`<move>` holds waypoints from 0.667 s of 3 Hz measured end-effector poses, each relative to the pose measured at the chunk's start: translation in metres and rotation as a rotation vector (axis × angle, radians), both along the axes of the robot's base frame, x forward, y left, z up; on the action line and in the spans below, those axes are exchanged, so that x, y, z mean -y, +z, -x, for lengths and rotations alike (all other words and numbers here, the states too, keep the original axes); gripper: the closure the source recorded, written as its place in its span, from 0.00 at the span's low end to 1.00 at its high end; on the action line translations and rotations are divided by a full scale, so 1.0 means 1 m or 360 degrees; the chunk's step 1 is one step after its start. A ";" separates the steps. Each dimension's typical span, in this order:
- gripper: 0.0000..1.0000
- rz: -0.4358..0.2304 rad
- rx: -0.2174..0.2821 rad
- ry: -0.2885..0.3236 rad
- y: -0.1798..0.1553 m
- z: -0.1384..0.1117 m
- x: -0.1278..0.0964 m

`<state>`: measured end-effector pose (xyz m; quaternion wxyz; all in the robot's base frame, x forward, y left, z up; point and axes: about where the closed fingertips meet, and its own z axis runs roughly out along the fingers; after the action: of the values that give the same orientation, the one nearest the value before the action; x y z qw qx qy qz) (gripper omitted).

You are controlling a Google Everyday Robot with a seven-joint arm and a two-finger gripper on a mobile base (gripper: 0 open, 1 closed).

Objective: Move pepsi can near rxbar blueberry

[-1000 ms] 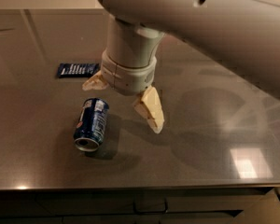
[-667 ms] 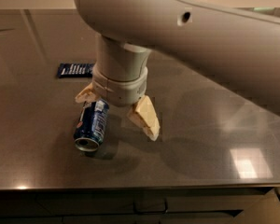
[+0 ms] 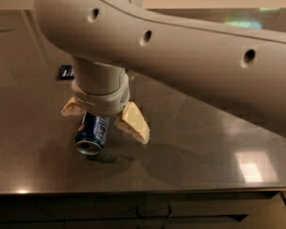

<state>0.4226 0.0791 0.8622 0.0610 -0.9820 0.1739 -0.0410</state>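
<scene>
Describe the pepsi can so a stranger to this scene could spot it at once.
On the grey metal table, look under the big white arm: its open gripper hangs over the pepsi can, lying on its side, silver end toward the camera. The can is blue and round; the rxbar blueberry farther back is a flat dark wrapper.

No words or nos. can be read; the gripper (image 3: 104, 123) sits low, fingers spread round the pepsi can (image 3: 92, 133), marks only; rxbar blueberry (image 3: 65, 72) farther back behind it, letters too small.
</scene>
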 end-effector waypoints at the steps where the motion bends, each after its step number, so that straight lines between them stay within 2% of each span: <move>1: 0.00 0.0046 0.0037 0.0053 -0.004 -0.006 -0.010; 2: 0.18 0.0086 0.0039 0.0070 -0.009 -0.009 -0.010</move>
<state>0.4318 0.0890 0.8530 0.0375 -0.9863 0.1503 -0.0563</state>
